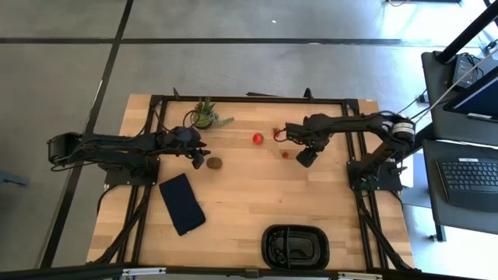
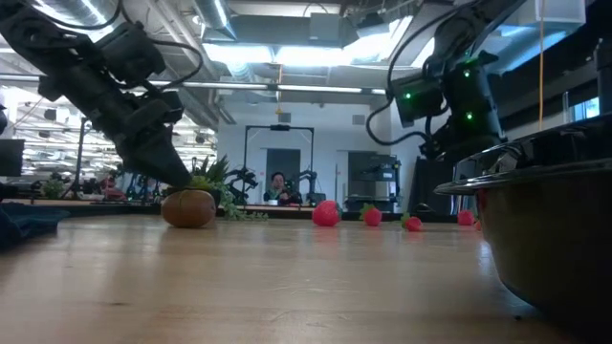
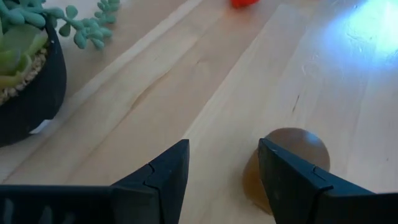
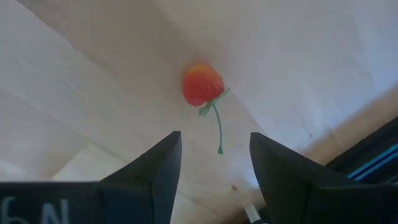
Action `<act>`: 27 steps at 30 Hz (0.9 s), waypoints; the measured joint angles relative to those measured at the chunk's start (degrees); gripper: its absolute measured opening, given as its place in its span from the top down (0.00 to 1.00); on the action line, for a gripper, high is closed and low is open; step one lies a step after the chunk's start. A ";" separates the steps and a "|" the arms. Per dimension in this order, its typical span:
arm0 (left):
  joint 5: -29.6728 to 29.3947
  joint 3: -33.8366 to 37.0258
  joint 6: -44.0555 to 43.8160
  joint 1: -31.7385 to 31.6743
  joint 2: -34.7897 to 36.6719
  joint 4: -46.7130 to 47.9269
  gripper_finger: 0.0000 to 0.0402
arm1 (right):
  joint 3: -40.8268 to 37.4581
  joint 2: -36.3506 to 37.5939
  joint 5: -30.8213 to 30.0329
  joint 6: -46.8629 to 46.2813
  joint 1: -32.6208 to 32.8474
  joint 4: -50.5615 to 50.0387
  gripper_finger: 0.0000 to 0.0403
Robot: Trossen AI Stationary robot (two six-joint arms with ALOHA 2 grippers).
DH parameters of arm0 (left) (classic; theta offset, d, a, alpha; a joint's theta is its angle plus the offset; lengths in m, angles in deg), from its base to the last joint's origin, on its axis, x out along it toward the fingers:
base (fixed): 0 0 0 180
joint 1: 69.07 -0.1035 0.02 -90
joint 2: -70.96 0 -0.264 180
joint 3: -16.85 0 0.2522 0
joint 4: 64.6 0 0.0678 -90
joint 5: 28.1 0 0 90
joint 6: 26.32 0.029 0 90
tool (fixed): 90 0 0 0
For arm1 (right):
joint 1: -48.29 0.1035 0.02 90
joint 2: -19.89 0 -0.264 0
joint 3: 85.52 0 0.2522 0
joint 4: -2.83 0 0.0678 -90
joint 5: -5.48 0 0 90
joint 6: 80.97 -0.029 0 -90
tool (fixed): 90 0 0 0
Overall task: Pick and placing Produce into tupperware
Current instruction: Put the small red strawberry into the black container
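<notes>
Left wrist view, kiwi (image 3: 292, 149) half hidden

We see a table (image 1: 257, 194) of pale wood, smooth and matt with fine grain. The tupperware (image 1: 295, 246) looks like glossy black plastic. The kiwi (image 2: 188, 207) has a dull brown, slightly rough skin. The strawberry (image 4: 202, 83) shines faintly red. The left gripper's fingers (image 3: 165, 177) are matt dark plastic.
</notes>
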 joint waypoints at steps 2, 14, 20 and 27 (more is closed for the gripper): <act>-0.01 0.41 -0.94 0.00 0.01 -0.60 0.55 | 0.00 -0.60 0.14 0.32 -0.18 -0.02 0.53; -0.02 1.08 -1.47 1.39 -0.02 -0.47 0.55 | -0.02 -3.93 2.60 1.44 -2.81 0.07 0.65; -0.02 1.08 -1.52 2.31 -0.02 -0.49 0.55 | -0.02 -4.59 3.15 1.46 -2.99 0.10 0.70; -0.02 1.08 -1.52 2.29 -0.03 -0.49 0.55 | -0.04 -4.59 2.92 1.62 -3.80 0.34 0.81</act>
